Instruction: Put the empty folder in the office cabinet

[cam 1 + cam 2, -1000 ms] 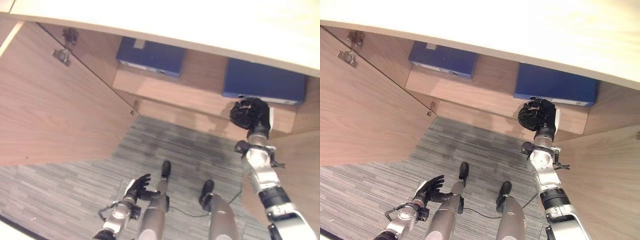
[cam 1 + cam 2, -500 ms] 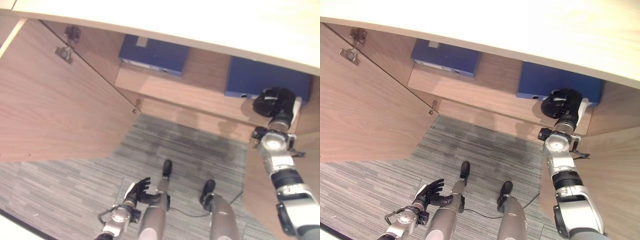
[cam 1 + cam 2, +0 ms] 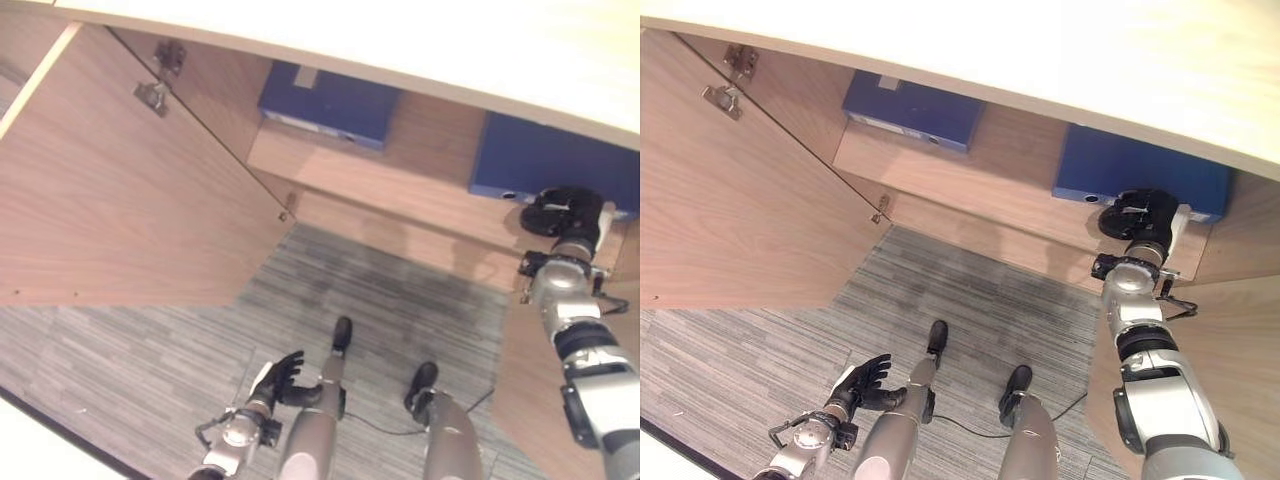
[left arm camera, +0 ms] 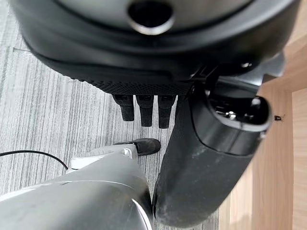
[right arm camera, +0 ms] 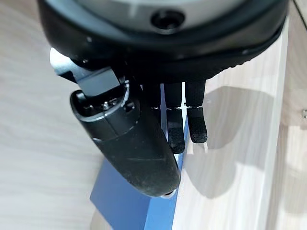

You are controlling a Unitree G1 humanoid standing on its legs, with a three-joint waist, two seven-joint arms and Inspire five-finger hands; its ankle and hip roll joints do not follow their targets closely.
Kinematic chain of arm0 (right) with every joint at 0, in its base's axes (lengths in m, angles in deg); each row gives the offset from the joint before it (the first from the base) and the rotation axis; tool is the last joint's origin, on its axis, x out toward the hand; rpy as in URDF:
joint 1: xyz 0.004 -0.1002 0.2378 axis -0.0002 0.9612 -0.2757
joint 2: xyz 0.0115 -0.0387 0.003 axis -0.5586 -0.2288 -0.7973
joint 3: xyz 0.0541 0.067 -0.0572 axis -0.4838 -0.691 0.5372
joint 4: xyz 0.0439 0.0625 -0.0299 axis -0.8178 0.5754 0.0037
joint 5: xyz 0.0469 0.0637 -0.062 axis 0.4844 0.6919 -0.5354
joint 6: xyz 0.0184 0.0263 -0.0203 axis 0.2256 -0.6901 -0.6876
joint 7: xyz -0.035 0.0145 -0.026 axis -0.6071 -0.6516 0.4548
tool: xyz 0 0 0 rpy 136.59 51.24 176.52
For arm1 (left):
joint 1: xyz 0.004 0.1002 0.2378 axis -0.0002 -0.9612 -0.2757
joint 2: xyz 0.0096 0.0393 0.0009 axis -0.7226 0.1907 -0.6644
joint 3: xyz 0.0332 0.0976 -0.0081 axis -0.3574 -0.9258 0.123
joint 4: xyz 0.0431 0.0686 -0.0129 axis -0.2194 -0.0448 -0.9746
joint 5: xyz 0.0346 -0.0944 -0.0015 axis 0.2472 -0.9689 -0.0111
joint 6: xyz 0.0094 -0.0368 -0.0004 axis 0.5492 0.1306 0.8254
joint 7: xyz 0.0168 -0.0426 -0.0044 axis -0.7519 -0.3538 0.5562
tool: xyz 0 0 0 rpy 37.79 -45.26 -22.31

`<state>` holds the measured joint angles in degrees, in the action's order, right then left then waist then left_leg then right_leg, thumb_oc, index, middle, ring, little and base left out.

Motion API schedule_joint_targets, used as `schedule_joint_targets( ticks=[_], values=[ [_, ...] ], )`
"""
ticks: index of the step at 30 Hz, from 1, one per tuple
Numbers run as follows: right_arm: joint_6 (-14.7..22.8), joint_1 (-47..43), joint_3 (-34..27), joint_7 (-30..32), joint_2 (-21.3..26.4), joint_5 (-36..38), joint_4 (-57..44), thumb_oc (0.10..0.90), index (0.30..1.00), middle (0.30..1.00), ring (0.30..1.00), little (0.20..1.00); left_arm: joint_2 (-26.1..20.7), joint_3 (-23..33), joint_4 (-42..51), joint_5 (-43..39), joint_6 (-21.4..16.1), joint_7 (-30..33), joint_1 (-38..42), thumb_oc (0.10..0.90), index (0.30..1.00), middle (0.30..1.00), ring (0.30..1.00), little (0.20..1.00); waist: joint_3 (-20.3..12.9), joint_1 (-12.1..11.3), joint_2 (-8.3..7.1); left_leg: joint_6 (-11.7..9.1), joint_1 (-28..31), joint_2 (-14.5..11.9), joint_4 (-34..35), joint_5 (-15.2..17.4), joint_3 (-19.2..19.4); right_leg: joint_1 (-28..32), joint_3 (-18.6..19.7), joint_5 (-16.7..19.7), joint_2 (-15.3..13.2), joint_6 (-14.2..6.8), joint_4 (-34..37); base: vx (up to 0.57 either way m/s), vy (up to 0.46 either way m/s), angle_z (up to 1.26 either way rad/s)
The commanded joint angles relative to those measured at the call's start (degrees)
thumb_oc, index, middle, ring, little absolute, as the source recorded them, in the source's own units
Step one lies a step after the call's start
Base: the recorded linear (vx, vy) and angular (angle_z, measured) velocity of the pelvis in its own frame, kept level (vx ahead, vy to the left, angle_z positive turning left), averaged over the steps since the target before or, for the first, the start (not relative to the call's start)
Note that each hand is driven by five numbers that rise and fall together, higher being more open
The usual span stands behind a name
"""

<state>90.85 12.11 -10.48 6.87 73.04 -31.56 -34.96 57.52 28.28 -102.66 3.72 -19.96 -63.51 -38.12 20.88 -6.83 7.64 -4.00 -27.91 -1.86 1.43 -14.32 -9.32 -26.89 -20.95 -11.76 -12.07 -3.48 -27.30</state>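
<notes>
Office cabinet (image 3: 970, 190): light wood, open at the front, left door (image 3: 740, 220) swung wide toward 9 o'clock, hinges showing near its upper edge.

Shelf (image 3: 980, 175) inside: two blue folders lying flat. First folder (image 3: 912, 108) at about 11 o'clock, well apart from the second. Second folder (image 3: 1140, 172) at about 2 o'clock, near the cabinet's right wall, spine facing outward.

Right robot hand (image 3: 1145, 215): reaching onto the shelf at the front edge of the second folder; fingers (image 5: 175, 134) curled closed, tips against or just over the folder's blue edge, exact contact cannot be told; nothing clasped. White cover on the back of the hand.

Left robot hand (image 3: 275, 378): low at 7 o'clock, over the grey striped carpet (image 3: 150, 360); fingers loosely spread, holding nothing.

Right door (image 3: 1240, 360): partly seen at 4 o'clock, beside the right arm.
</notes>
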Motion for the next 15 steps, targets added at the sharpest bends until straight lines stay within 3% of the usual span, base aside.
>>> schedule_joint_targets(
  ticks=[1, 15],
  values=[
    [3.15, -5.96, 0.82, 1.14, 6.05, 0.47, -1.19, 0.400, 0.300, 0.300, 0.300, 0.300, -3.33, -1.75, 0.48, -0.98, -1.01, 0.40, -1.26, 0.800, 0.900, 0.900, 0.900, 0.900, 0.03, -0.64, -0.82, -1.40, 5.35, 0.53, -3.80, 12.52, 1.42, 4.59, 2.67, 5.03, 0.24, -4.53, 11.43, 0.00, 0.012, 0.08],
    [1.36, -14.70, 5.59, 0.10, 9.20, 3.33, 9.01, 0.400, 0.300, 0.300, 0.300, 0.300, -6.49, -5.13, 6.71, -3.23, -2.45, 0.57, 1.13, 0.800, 0.900, 0.900, 0.900, 0.900, 2.66, -1.48, 1.28, -1.51, 1.97, 1.13, -4.46, 11.95, 2.06, 0.42, 2.91, 4.88, -0.45, -4.83, 9.62, 0.00, 0.001, 0.00]
  ],
)
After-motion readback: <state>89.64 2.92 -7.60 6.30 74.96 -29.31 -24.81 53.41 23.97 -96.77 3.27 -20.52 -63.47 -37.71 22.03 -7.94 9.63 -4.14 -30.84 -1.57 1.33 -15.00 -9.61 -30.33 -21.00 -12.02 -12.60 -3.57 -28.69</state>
